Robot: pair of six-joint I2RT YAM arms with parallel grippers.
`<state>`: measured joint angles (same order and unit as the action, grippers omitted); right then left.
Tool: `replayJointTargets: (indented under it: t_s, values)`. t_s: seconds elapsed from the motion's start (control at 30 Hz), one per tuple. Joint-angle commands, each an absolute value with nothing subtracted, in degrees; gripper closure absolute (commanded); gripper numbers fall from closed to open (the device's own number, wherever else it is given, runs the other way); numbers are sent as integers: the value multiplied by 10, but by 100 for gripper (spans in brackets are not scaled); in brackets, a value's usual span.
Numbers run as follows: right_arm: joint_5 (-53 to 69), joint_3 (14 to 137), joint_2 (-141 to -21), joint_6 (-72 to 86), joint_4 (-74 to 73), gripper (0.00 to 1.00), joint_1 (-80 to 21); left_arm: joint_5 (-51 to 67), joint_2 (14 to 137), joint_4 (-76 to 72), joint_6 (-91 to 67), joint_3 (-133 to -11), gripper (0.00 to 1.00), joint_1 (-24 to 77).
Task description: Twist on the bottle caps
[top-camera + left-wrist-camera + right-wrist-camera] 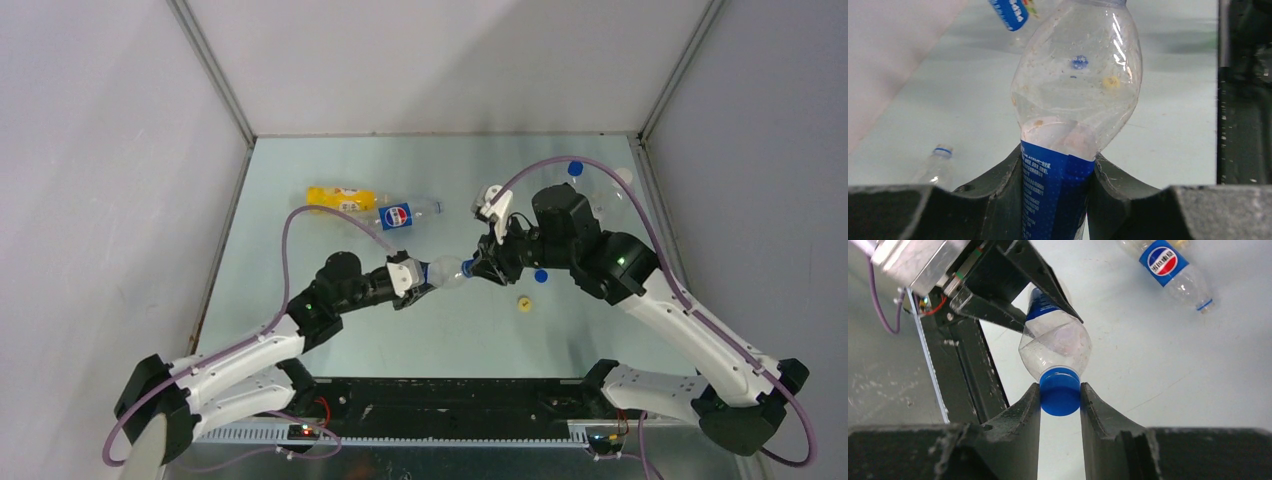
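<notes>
My left gripper [420, 282] is shut on the blue label of a clear Pepsi-style bottle [447, 272], held above the table with its neck pointing right. In the left wrist view the label [1055, 192] is pinched between both fingers. My right gripper [1060, 390] is shut on a blue cap [1060, 396] that sits on this bottle's mouth, a finger pressing each side. A second blue cap [541, 276] and a yellow cap [524, 302] lie on the table under the right arm. A yellow-orange bottle [340, 197] and another labelled bottle [405, 214] lie capless at the back.
A clear unlabelled bottle [603, 190] lies at the back right corner, partly behind the right arm. Grey walls close in the table on three sides. A black rail [450, 395] runs along the near edge between the arm bases.
</notes>
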<state>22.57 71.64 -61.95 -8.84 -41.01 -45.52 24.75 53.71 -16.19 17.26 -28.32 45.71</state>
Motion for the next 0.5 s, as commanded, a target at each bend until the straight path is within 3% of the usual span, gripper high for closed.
replayJointTargets:
  t_s: [0.0, 0.07, 0.13, 0.2, 0.33, 0.47]
  values:
    - [183, 721, -623, 29, -361, 78, -462, 159, 520, -242, 206, -289, 100, 467]
    - [189, 721, -613, 9, -347, 69, -463, 157, 522, -228, 205, -282, 100, 468]
    - [199, 721, -597, -25, -335, 53, -461, 162, 523, -219, 196, -270, 100, 467]
    - [217, 721, -581, -75, -329, 46, -460, 167, 521, -210, 185, -262, 100, 466]
    - [250, 721, -555, -181, -349, 38, -456, 197, 520, -194, 160, -255, 100, 459]
    - [284, 721, -544, -301, -406, 36, -453, 263, 519, -166, 144, -271, 100, 441]
